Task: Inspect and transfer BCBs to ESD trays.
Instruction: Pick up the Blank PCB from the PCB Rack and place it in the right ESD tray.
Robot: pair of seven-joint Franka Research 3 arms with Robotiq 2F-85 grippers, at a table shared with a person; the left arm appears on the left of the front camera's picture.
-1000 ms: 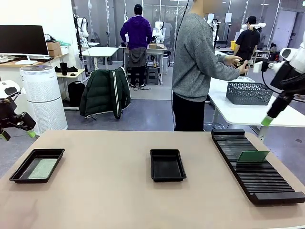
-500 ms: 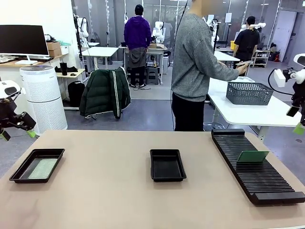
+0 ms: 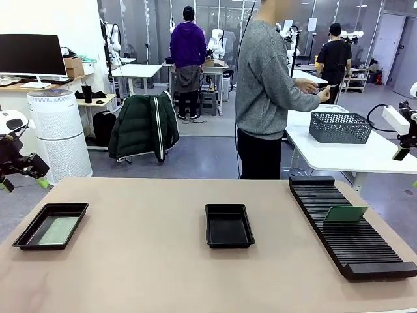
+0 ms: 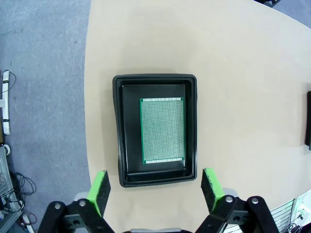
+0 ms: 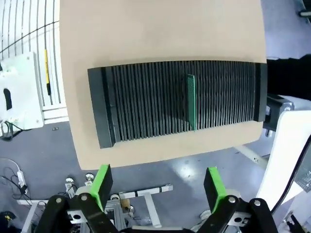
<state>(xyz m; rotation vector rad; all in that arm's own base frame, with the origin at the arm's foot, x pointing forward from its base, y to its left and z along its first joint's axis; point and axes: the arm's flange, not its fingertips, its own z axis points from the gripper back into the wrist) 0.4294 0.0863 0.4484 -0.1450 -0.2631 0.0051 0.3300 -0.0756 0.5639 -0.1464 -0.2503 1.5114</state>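
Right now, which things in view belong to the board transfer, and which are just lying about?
Job in hand: green circuit board lying flat in the left glossy black plastic tray; empty middle black tray; second green board standing upright in the long black ribbed rack.
Lying about: dark mesh basket on the white side table; white cylindrical air purifier; dark green jacket.

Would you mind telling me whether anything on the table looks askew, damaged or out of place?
Nothing stands out. One PCB lies flat and square in the left tray, a second PCB stands upright in the slotted rack, and the middle tray sits straight, undamaged.
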